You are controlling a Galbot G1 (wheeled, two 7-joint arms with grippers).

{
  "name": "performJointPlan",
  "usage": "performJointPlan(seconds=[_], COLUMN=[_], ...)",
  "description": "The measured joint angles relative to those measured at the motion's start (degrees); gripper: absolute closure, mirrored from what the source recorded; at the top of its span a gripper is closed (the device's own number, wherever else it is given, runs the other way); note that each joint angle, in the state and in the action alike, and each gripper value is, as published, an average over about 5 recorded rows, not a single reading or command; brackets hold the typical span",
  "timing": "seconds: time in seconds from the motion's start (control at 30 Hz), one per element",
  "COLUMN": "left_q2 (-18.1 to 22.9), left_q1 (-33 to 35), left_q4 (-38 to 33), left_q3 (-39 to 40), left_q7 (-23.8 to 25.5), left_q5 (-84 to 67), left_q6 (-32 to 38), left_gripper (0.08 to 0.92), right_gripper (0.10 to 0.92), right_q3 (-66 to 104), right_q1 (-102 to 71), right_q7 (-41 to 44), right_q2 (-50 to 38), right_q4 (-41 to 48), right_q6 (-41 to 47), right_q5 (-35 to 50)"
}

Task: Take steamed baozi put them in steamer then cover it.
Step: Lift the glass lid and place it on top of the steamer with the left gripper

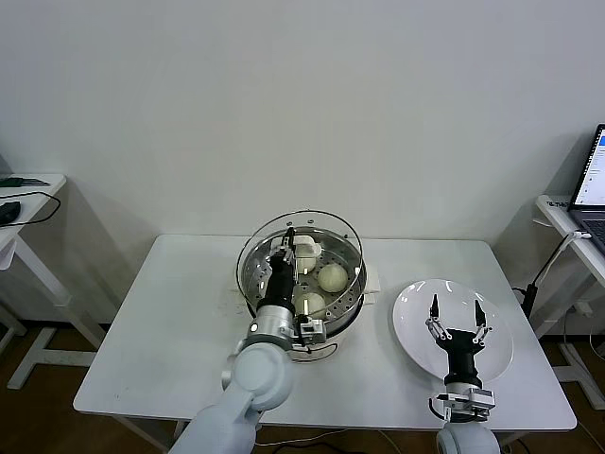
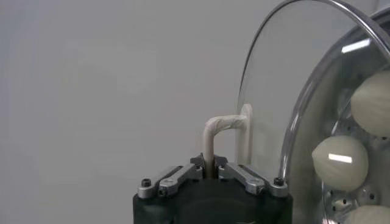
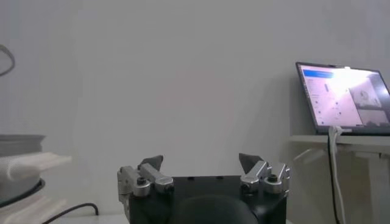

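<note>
The cover (image 1: pixel 312 248) hangs tilted over the steamer (image 1: pixel 348 293) mid-table, the left gripper (image 1: pixel 289 248) pinching its cream handle (image 2: pixel 220 133). Baozi (image 1: pixel 332 277) sit inside. Right gripper (image 1: pixel 458 320) hovers, jaws spread, over the white plate (image 1: pixel 416 326) at right.

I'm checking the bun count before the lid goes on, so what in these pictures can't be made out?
- Head view: the left gripper and arm cross the steamer, so a fourth baozi can't be confirmed.
- Left wrist view: the cover and the buns behind it are cut off by the frame edge.
- Right wrist view: the plate under the open right gripper is out of frame.
</note>
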State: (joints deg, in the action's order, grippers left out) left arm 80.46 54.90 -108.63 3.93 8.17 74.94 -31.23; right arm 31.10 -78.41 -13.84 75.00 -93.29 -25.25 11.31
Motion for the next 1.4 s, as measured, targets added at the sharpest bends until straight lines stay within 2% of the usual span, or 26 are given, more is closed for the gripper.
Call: performJointPlan(seconds=[0.7,1.4], left_q2=[3.7,5.3], left_q1=[-2.1,-2.1], left_q4=[6.9,9.7], left_q3=[2.0,1.6], left_q7=[5.9,6.5], left_q5=[11.1,14.6], left_q6=[-0.5,0.4], left_gripper=[0.807,0.807], right_gripper=[0.203,0.203], right_q3=[0.5,0.4], right_q1=[0.4,0.7], right_q7=[0.0,0.1], right_q2=[0.1,0.4], right_q4=[1.7,2.5], right_q6=[-0.2,-0.7], right_q5=[0.0,-0.4])
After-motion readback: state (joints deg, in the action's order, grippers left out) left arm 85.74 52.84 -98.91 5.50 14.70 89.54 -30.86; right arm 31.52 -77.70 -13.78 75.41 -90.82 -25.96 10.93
